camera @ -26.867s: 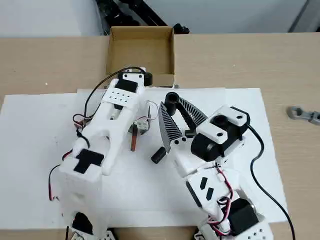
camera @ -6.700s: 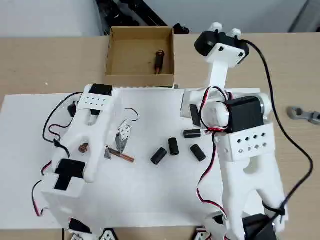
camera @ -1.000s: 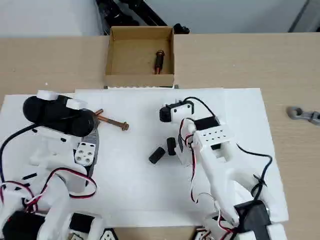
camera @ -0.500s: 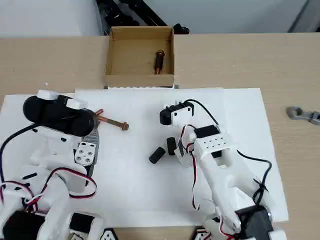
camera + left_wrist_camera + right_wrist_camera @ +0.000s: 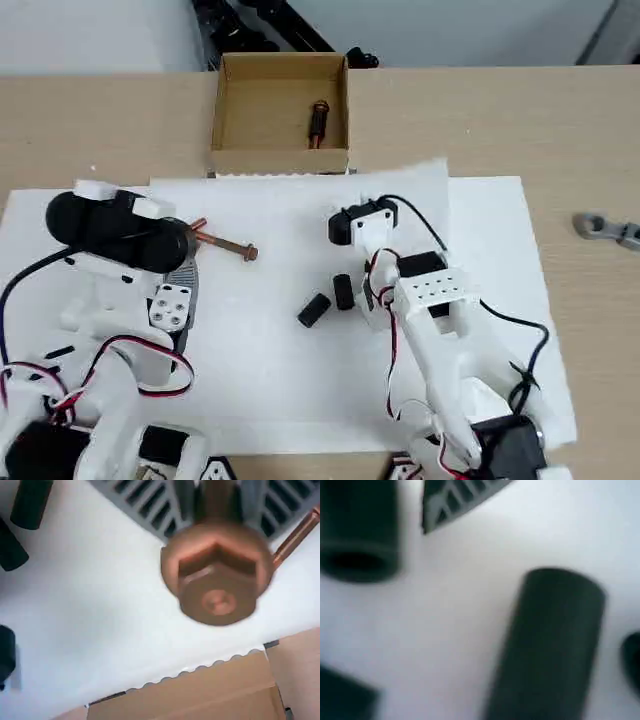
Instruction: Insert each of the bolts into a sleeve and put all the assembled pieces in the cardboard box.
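Bolt: a copper bolt (image 5: 217,575) is clamped tight in your left gripper (image 5: 190,262), over the left part of the white paper sheet (image 5: 250,380). Its hex head faces the wrist camera.
Second shaft: another copper shaft (image 5: 295,535) shows just beside the held bolt.
Sleeves: one black sleeve (image 5: 315,310) and a second black sleeve (image 5: 344,291) lie loose and close together near the middle of the sheet.
Right gripper: your right gripper (image 5: 455,500) is low over the sheet, just right of those sleeves. You cannot tell how far it is open or whether it holds anything.
Box: the cardboard box (image 5: 280,160) stands just beyond the sheet's far edge. One assembled piece (image 5: 319,120) lies in its right half.
Table: the wooden table (image 5: 100,120) carries it all. A metal wrench (image 5: 605,228) lies near its right edge, well apart from the rest.
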### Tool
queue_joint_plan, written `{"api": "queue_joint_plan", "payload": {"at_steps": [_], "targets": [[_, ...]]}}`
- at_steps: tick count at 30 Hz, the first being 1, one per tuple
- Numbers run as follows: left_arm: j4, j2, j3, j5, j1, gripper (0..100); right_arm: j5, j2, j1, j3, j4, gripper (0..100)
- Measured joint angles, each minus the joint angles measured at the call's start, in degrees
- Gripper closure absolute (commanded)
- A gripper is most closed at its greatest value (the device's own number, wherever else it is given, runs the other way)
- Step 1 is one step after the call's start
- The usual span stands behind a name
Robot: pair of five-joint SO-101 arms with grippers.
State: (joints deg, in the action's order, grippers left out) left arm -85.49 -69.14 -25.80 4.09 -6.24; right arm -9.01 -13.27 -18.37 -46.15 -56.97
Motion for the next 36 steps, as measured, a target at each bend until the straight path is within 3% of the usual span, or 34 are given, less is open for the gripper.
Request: {"api": "queue_joint_plan", "payload": {"at_steps": [12,20,25,30,36], "targets": [[0.0,0.0,0.0,0.0,0.0,99,0.0,-1.8,-0.1,-0.5,0.1,99.1],[0.4,0.0,0.0,-1.4,0.0,99,0.0,-22.5,-1.0,-0.8,-7.8,99.1],[4.1,0.1,0.0,-7.1,0.0,99,1.7,-42.1,-0.9,-0.8,-9.1,99.3],[9.8,0.1,0.0,-8.1,0.0,99,4.2,-59.0,-0.7,-0.8,-9.0,99.4],[21.4,0.1,0.0,-8.3,0.0,99,8.5,-65.8,-1.0,2.7,-1.0,99.4]]}}
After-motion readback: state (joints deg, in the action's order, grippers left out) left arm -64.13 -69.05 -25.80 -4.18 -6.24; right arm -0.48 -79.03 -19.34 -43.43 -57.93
